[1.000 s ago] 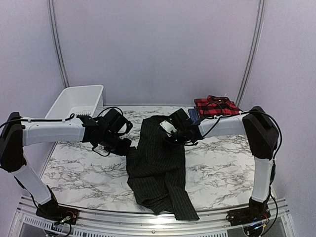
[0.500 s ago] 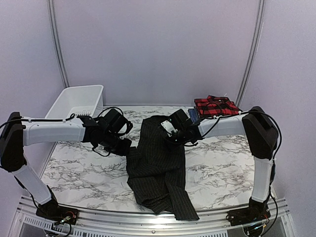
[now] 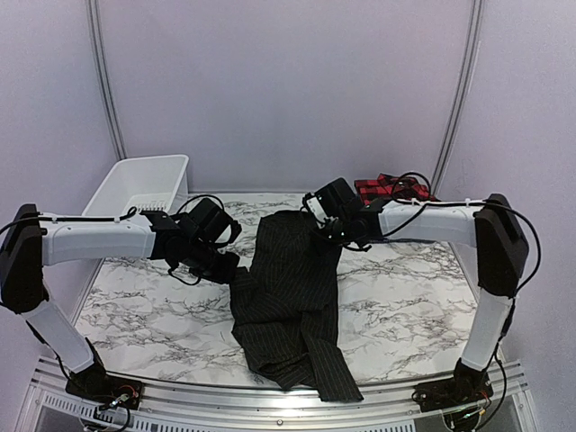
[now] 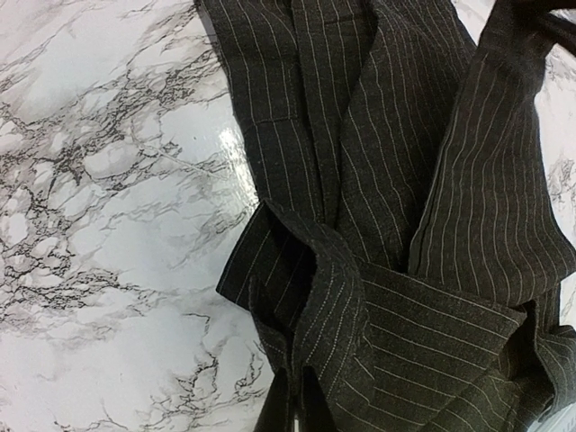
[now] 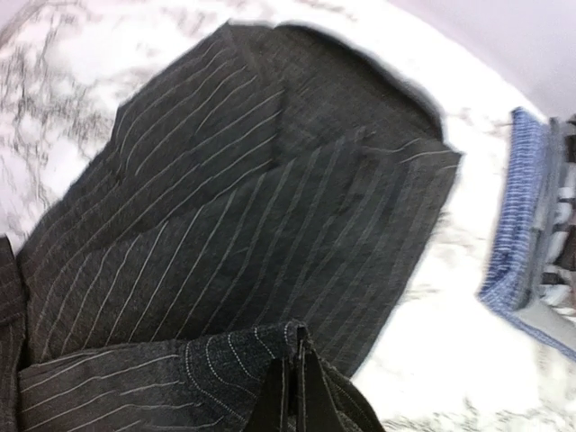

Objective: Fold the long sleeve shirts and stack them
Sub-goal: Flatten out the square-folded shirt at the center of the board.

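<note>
The white, grey-veined marble tabletop (image 3: 144, 315) carries a black pinstriped shirt (image 3: 288, 306), lying crumpled lengthwise across its middle and reaching the near edge. Far left of that shirt, at the back corner, stands a white plastic bin (image 3: 144, 184). Far right of it sits a folded stack, with a red-and-black plaid shirt (image 3: 373, 189) above a blue checked shirt (image 5: 517, 234).

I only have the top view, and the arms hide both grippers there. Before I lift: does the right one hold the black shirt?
Observer: Yes. The right wrist view shows the right gripper shut on a stitched edge of the black shirt.
Operator: And the left?
Observer: The left gripper is shut on a bunched fold of it.
Operator: What else lies by the red shirt?
Observer: A folded blue checked shirt, with bare table between it and the black one.
</note>
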Robot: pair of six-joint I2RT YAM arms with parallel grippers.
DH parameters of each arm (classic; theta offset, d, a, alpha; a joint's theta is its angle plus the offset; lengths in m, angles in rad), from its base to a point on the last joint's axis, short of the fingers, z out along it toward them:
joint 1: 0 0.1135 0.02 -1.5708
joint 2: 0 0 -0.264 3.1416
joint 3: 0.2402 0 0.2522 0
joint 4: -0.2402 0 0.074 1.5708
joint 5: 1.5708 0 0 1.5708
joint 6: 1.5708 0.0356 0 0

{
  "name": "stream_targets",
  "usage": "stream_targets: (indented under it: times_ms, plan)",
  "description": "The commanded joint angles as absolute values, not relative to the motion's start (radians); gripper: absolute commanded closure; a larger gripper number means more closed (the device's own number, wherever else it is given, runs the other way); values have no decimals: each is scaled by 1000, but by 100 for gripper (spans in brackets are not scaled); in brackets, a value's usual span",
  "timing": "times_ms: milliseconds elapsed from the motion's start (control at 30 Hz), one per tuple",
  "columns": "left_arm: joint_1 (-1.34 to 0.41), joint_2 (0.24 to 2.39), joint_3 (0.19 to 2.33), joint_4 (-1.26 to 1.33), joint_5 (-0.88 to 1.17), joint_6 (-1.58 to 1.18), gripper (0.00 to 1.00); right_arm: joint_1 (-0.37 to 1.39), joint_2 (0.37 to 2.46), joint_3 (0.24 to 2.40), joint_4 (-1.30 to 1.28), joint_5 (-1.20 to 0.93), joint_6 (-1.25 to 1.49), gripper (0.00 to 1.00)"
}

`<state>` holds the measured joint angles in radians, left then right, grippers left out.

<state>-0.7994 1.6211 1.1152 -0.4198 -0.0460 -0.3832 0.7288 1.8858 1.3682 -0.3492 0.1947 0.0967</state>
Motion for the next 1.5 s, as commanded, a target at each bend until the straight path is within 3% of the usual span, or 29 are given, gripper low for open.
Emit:
stream_targets:
  times_ms: [0, 500, 667, 1033, 1467]
  plan:
    - [-801, 1604, 1134, -410, -86, -394, 100, 699, 1772, 1438, -417, 338, 141, 100]
    - [-792, 1530, 1171, -444, -163, -397, 100, 506, 1504, 1378, -514, 448, 136, 100]
    - [-771, 1472, 1235, -526, -273, -382, 100, 420, 1424, 1357, -557, 477, 133, 100]
    - [-436, 1341, 1479, -756, -460, -246, 100, 209, 1325, 1400, -615, 512, 112, 100]
    - [-226, 1601, 1926, -761, -392, -191, 100, 65, 1399, 1626, -631, 540, 78, 100]
